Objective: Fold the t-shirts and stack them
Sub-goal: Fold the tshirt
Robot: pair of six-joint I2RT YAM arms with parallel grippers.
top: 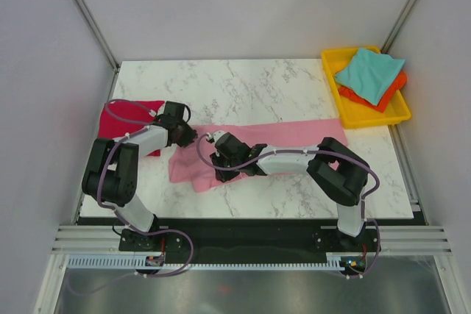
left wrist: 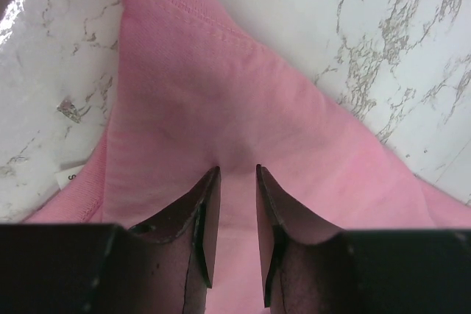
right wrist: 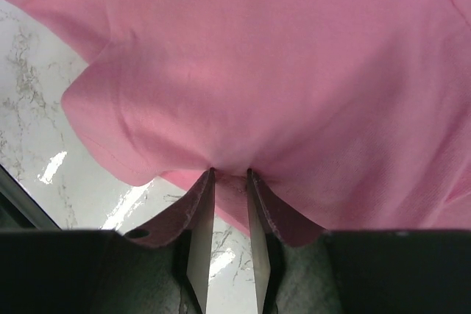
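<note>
The light pink t-shirt [top: 294, 134] lies in a long band across the middle of the marble table. My left gripper [top: 189, 136] is part open over its left end; in the left wrist view [left wrist: 237, 170] pink cloth [left wrist: 221, 93] lies smooth beneath the parted fingertips. My right gripper [top: 221, 161] is part open at the shirt's near edge [right wrist: 229, 173], and the cloth [right wrist: 257, 71] hangs a little above the table. The crimson red t-shirt [top: 129, 119] lies flat at the left edge, behind the left arm. The teal t-shirt [top: 368, 71] lies on the orange one [top: 390, 92] in the tray.
A yellow plastic tray [top: 372, 118] stands at the back right corner of the table [top: 243, 86]. Grey walls close in the left, back and right sides. Both arms reach toward the table's left centre, close to each other.
</note>
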